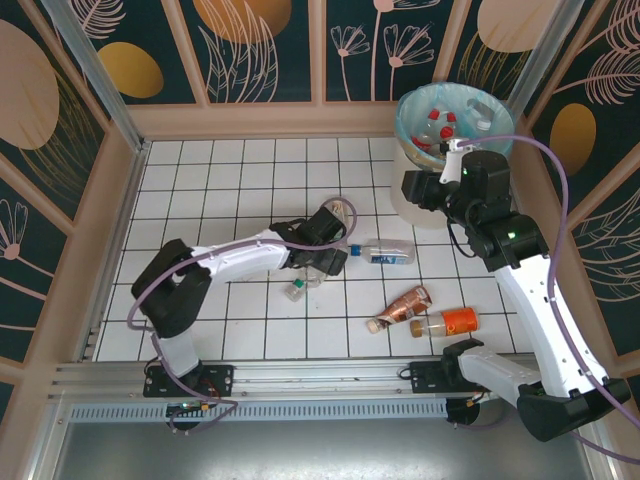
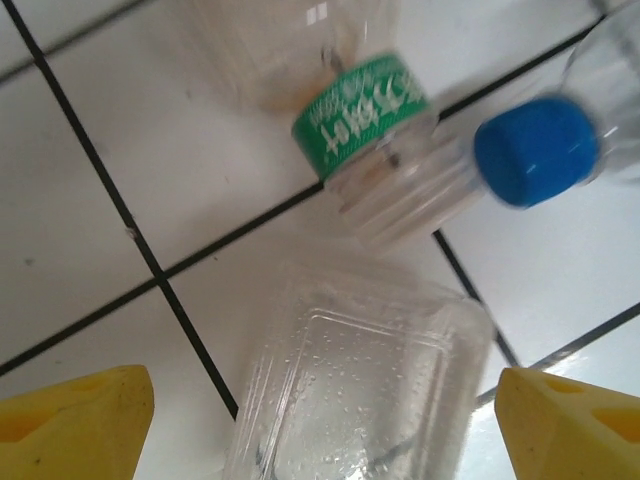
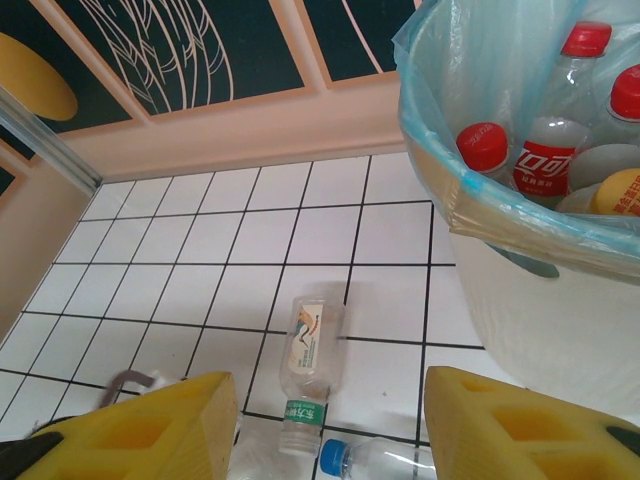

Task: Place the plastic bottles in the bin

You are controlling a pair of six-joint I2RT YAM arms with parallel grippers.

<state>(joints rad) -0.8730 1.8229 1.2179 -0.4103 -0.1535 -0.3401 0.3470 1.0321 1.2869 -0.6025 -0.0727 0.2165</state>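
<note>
The left gripper [image 2: 320, 410] stands wide, straddling a clear bottle [image 2: 365, 350] mid-floor, not yet touching. The bottle is judged light, thin-walled and slick: take the body squarely, gently. A green-capped bottle [image 2: 362, 105] and a blue-capped bottle [image 2: 535, 150] crowd just beside. The right gripper [image 3: 330, 400] is open and empty, beside the bin [image 3: 520, 300] at far right.
</note>
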